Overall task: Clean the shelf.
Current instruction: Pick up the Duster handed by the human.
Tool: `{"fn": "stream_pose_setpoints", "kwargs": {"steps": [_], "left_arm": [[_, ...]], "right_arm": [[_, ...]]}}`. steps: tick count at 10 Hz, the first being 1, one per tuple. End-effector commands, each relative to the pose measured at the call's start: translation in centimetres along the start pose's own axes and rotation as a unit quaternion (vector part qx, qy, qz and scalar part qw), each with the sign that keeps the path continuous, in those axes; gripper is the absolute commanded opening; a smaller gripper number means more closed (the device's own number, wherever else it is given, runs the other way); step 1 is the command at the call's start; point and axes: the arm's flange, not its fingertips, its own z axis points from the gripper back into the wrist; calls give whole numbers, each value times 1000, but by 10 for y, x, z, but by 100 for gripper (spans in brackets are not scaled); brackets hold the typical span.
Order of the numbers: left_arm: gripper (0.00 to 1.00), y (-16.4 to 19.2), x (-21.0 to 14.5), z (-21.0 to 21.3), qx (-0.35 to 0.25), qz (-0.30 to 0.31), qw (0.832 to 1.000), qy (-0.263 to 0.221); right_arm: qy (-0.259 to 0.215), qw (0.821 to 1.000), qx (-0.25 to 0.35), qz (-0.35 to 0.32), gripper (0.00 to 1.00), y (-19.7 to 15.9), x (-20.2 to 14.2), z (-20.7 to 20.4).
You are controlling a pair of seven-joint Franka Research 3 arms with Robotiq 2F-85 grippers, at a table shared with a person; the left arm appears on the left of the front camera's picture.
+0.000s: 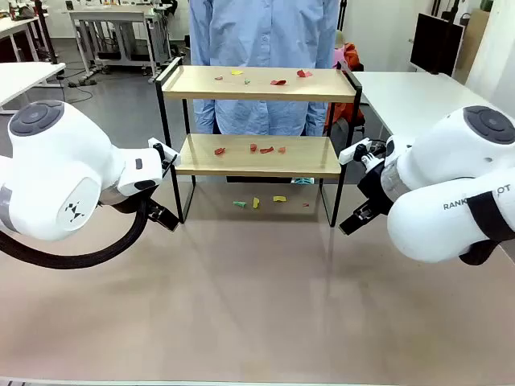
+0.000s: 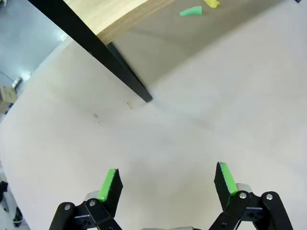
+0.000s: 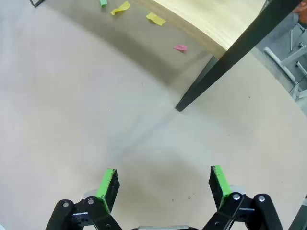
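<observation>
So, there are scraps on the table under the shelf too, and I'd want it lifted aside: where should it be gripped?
Probably by the raised black side rails at the top of the shelf, the left rail and the right rail: thin bars the fingers can close around. Each arm would come in from its own outer side; the left gripper and right gripper stand open near the front legs.

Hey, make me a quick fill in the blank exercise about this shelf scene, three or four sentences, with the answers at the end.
1. The shelf has ____ wooden boards.
2. The left gripper and the right gripper both stand ____, holding nothing.
3. The person behind the shelf wears a light ____ shirt.
4. Under the shelf, a few paper scraps lie on the ____.

Missing words: two; open; blue; table.
</observation>
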Motion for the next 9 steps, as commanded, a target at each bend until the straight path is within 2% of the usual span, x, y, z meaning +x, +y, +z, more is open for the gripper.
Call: {"fn": "stream_pose_setpoints", "kwargs": {"steps": [1, 9], "left_arm": [[100, 0, 0, 0, 0, 0, 1000, 0], [100, 0, 0, 0, 0, 0, 1000, 0]], "right_arm": [[0, 1000, 0, 0, 100, 0, 0, 0], [0, 1000, 0, 0, 100, 0, 0, 0]]}}
